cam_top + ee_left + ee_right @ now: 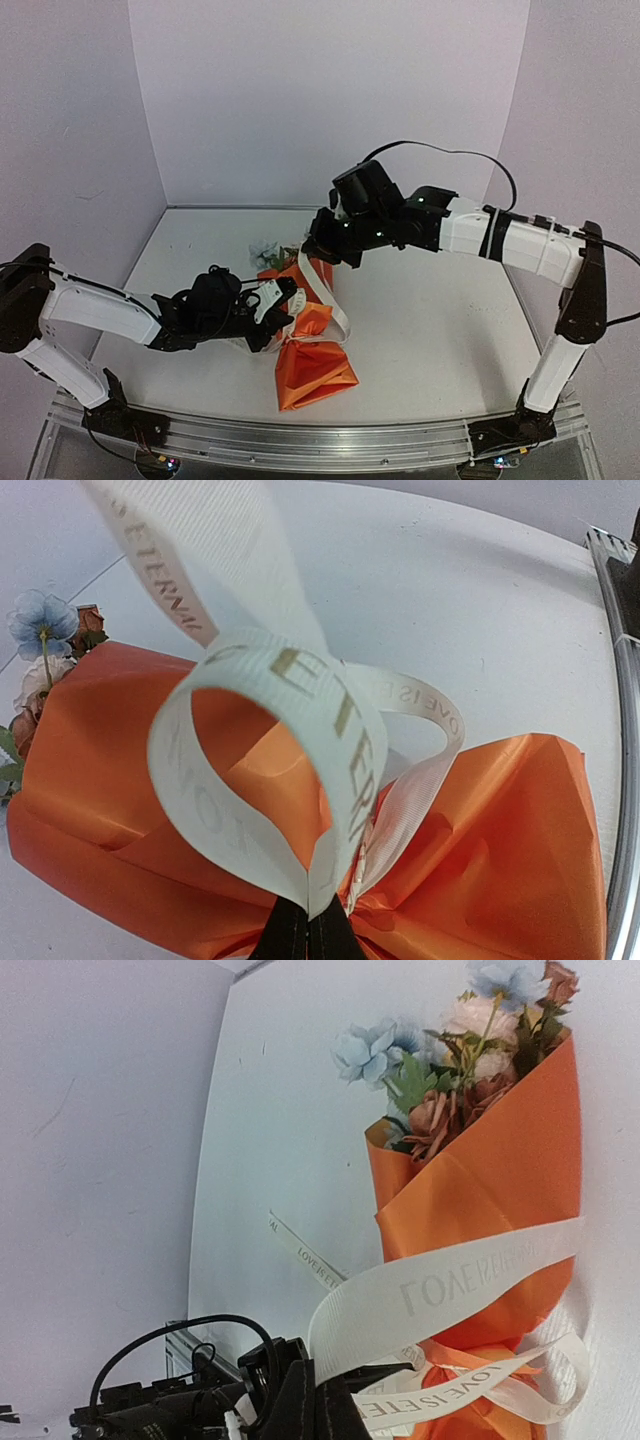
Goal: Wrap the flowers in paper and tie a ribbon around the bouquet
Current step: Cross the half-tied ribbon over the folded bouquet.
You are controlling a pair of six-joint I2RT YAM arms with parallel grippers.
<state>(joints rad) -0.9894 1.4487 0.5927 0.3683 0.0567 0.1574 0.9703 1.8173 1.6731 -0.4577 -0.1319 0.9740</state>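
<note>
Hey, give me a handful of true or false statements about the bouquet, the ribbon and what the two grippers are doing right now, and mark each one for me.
1. The flowers already sit inside the orange paper. True.
2. The ribbon is plain red. False: it is cream with printed lettering.
3. The left gripper is shut on a loop of ribbon. True.
4. The right gripper hangs open, holding nothing. False: it is shut on the ribbon.
5. The bouquet stands upright in a vase. False: it lies on the table.
</note>
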